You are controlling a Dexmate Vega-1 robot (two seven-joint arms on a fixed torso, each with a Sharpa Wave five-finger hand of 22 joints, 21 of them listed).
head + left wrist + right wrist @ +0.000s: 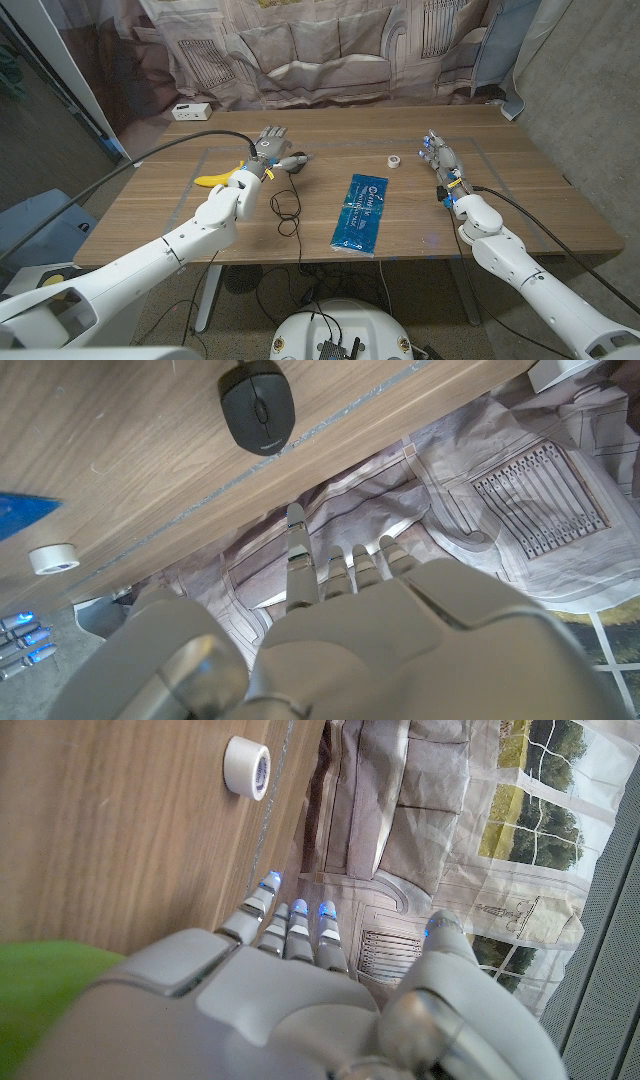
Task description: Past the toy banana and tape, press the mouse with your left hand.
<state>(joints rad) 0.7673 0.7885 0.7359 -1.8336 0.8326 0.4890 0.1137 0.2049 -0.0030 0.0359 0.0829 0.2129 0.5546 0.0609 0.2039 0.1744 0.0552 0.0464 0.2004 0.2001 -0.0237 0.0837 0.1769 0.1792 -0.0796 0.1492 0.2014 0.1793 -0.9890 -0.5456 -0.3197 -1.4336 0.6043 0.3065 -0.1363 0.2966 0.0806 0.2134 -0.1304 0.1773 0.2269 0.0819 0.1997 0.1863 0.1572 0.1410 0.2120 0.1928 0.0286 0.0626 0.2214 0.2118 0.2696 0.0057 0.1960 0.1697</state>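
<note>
While the left hand (pixel 268 143) hovers with fingers spread, holding nothing, the mouse (pixel 293 161) sits just right of it, near the banana (pixel 217 180); the right hand (pixel 443 163) waits empty, well apart.

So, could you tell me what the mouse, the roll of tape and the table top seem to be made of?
The mouse looks like matte black plastic: dull, even surface, moulded seams around the wheel. The roll of tape appears to be white paper or cloth tape with a smooth, non-glossy side; which one is unclear. The table top shows brown wood grain with a low sheen, either real wood or a laminate.
</note>
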